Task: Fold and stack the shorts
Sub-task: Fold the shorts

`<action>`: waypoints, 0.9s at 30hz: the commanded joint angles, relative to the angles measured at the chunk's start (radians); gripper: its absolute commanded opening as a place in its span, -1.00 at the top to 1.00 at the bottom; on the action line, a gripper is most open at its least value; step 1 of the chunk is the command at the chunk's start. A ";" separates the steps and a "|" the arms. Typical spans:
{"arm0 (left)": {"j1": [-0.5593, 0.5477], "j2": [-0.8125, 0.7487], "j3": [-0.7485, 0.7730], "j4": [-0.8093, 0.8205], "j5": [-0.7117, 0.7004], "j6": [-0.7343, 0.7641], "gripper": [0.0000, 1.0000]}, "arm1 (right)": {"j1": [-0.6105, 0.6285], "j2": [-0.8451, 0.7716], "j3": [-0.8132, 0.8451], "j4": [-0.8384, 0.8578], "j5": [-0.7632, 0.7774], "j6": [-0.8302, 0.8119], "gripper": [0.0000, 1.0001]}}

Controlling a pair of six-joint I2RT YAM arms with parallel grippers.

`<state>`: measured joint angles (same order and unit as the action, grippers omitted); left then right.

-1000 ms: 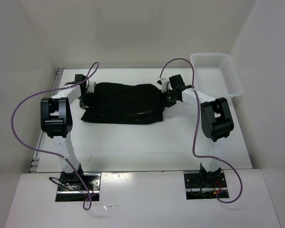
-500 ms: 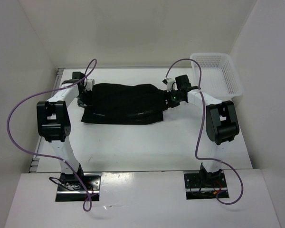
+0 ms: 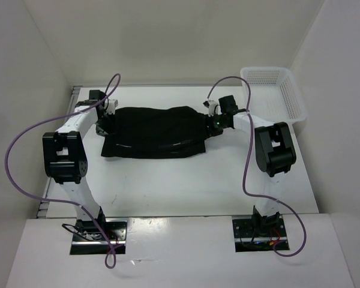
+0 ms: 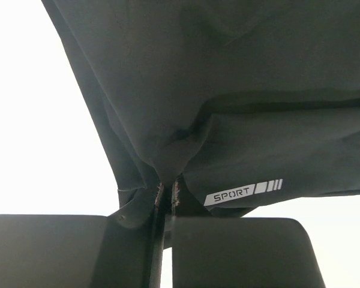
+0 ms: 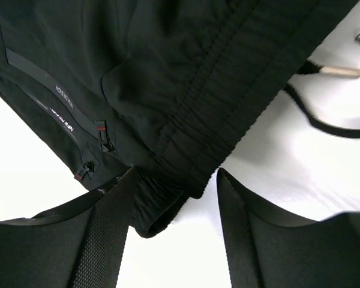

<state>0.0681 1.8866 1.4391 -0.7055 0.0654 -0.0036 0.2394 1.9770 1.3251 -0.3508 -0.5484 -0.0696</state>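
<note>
Black soft shorts [image 3: 153,132], folded over on far desk [image 3: 186,180], seen overhead; left wrist: left gripper [image 4: 167,195] jaws pinched on a fabric fold; right wrist: right gripper [image 5: 175,207] jaws wide, straddling elastic waistband [image 5: 210,120]; likely light, limp; best held at edges.

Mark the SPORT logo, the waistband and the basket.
SPORT logo [image 4: 233,195]: left wrist view, on the lettering.
waistband [image 5: 223,102]: right wrist view, on the gathered elastic.
basket [image 3: 264,75]: top external view, on its far wall.

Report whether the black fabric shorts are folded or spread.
Folded over: the black fabric shorts lie doubled, a lower layer's edge showing along the near side.
</note>
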 commanded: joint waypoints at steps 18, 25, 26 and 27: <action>0.006 0.017 -0.088 -0.002 -0.036 0.004 0.33 | 0.011 0.006 0.059 0.046 -0.038 -0.050 0.41; 0.015 0.037 -0.097 0.009 -0.047 0.004 0.46 | 0.020 0.006 0.059 0.046 -0.047 -0.050 0.84; 0.015 0.037 -0.097 0.009 -0.047 0.004 0.51 | 0.020 0.006 0.059 0.046 -0.056 -0.050 0.94; 0.024 0.048 -0.097 0.018 -0.047 0.004 0.64 | 0.020 0.006 0.059 0.046 -0.056 -0.061 0.99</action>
<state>0.0788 1.9076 1.3460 -0.7013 0.0242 -0.0048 0.2493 1.9800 1.3739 -0.3439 -0.5690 -0.1162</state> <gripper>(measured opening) 0.213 0.032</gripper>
